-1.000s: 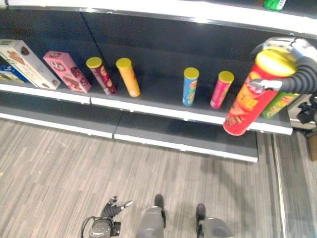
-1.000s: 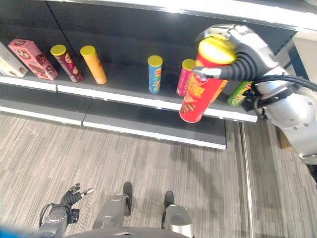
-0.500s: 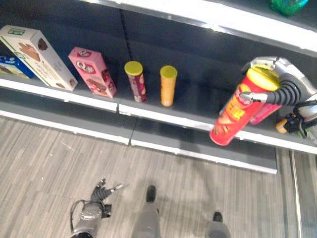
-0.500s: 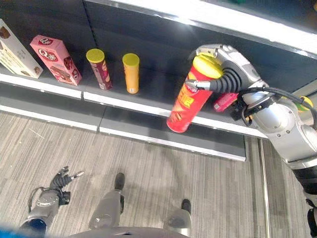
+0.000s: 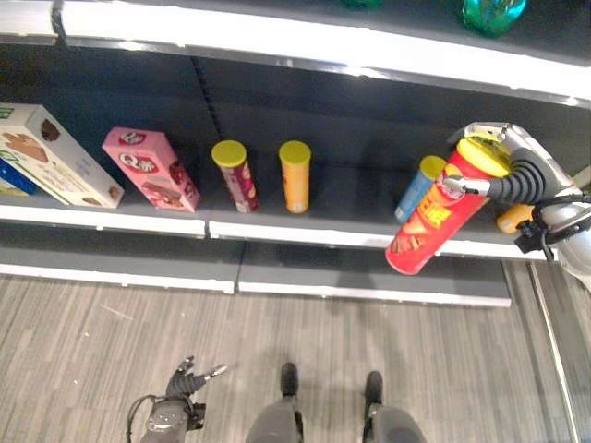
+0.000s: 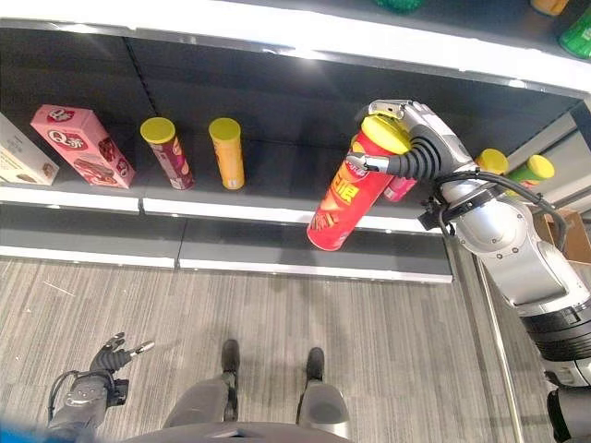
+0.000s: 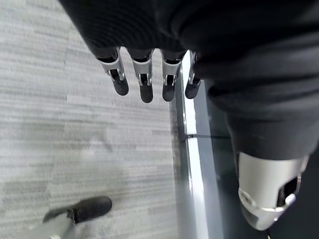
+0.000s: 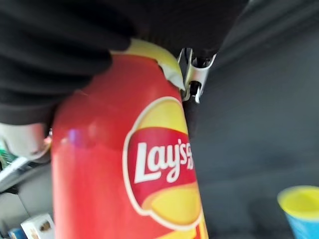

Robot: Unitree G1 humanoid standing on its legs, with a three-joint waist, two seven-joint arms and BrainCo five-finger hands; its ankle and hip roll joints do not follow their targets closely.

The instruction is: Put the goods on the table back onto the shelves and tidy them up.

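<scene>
Right eye view first, what's the right hand [image 6: 417, 148] doing?
— Its fingers are curled round the top of the red chip can [image 6: 351, 192], held tilted just in front of the shelf [image 6: 277, 210]

And placing it well?
— Probably stand it upright, clear of the blue can [image 5: 417, 186]. The left hand [image 7: 144, 82] hangs relaxed by the floor

You are looking at a tall red crisp can [image 6: 346, 197] with a yellow lid and a yellow-and-red logo. It is tilted, lid uppermost and leaning toward the shelf [image 6: 249, 214], base hanging out past the shelf's front edge. The right hand [image 6: 414, 152] grips it near the lid, fingers curled round.
</scene>
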